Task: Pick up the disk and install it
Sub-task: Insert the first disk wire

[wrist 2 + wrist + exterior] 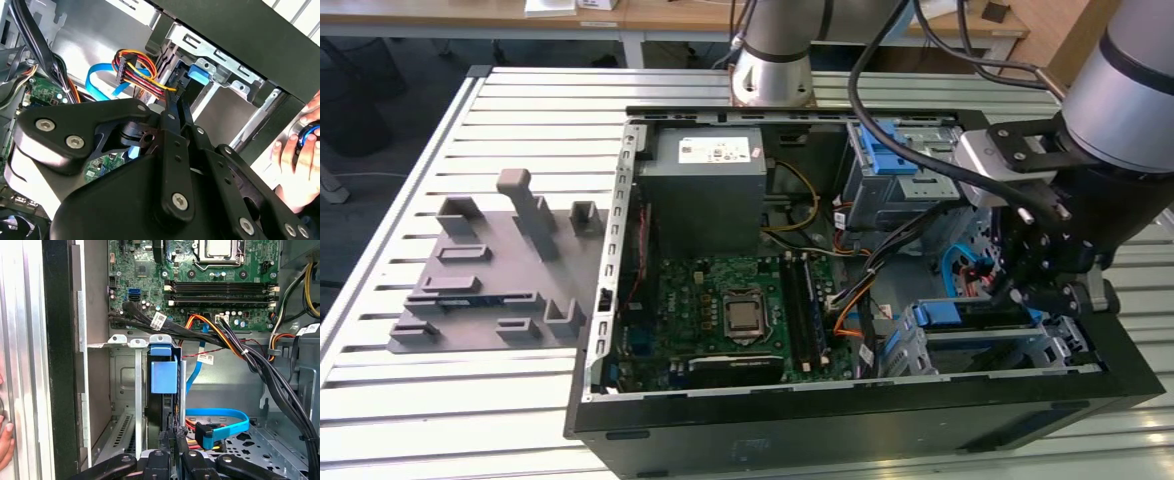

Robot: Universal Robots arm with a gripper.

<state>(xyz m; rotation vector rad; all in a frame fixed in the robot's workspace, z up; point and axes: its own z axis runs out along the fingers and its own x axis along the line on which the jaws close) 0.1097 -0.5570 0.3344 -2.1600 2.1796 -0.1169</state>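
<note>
The disk (971, 313) stands on edge in a slot of the grey drive cage (1047, 345), at the near corner of the open computer case on the exterior view's right. Its blue carrier end (164, 371) sticks up between the cage rails, with the dark body below it. My gripper (1014, 296) reaches down into the cage from above. Both wrist views show its black fingers close together, tips (171, 434) at the disk's edge, just behind the blue end (198, 75). The disk's edge is clamped between them.
Bundled cables (235, 347) and a blue data cable (220, 422) lie beside the cage. The motherboard (734, 310) fills the case floor. A grey slotted stand (494, 270) sits on the table at the exterior view's left. A person's hand (295, 160) rests outside the case wall.
</note>
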